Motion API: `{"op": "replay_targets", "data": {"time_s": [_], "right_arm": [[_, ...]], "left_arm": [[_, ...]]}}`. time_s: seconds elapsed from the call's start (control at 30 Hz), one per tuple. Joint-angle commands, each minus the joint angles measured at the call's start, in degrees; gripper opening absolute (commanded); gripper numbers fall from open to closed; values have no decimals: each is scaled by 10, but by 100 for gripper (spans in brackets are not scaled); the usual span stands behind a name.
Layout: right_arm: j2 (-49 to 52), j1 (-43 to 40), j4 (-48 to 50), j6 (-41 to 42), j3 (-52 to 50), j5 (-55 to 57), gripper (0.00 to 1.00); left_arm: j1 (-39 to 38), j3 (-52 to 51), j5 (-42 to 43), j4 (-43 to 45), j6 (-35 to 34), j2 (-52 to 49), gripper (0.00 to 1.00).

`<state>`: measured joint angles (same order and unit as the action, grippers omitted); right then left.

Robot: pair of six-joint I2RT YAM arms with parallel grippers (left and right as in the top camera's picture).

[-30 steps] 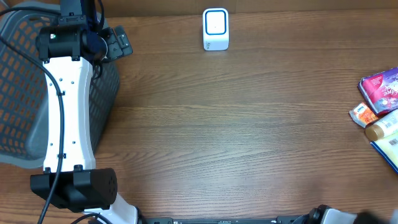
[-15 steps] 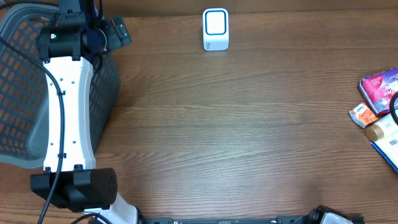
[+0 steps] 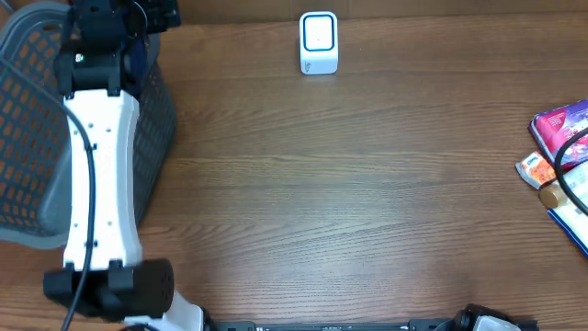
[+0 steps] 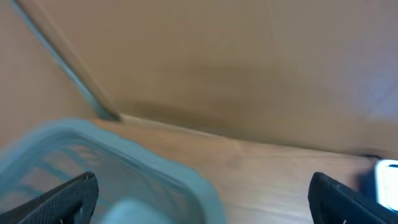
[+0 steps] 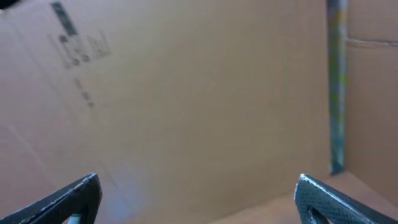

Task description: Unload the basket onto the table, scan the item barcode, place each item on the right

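Observation:
The white barcode scanner (image 3: 319, 43) stands at the far middle of the table and shows at the right edge of the left wrist view (image 4: 387, 183). The items lie at the table's right edge: a purple packet (image 3: 560, 129), a small orange pack (image 3: 536, 169), a tan bottle (image 3: 554, 195) and a blue-edged pack (image 3: 574, 225). My left gripper (image 4: 203, 178) is open and empty over the far rim of the grey basket (image 4: 155, 165), far from the items. My right gripper (image 5: 198, 180) is open, holds nothing and faces a cardboard wall. It is outside the overhead view.
The grey mesh basket (image 3: 28, 138) fills the table's left end under my left arm (image 3: 96, 147). A black cable (image 3: 562, 161) crosses the items at the right edge. A cardboard wall (image 4: 249, 68) stands behind the table.
My left gripper has swung back toward the far edge above the basket. A black cable has come in over the items at the right edge.

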<state>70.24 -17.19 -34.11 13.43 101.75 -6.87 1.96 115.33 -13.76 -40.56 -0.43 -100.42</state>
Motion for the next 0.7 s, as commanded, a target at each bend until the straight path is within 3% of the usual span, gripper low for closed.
{"op": "replay_targets", "data": {"time_s": [0.0,0.23,0.47,0.67], "right_arm": [[-12,16,7,-4,-2,-7,100],[-29,55,7,-4,-14,-7,100],[-137,132,42,-19,-138,-7,100],[-280,137,91,-19,-259,-42,100]], "left_arm": [[-5,7,-73,2,99,90,100],[-4,-38,-69,-2,98,217,100],[-4,-273,-61,109,98,456,100],[-4,-395,-49,173,92,612,100]]}}
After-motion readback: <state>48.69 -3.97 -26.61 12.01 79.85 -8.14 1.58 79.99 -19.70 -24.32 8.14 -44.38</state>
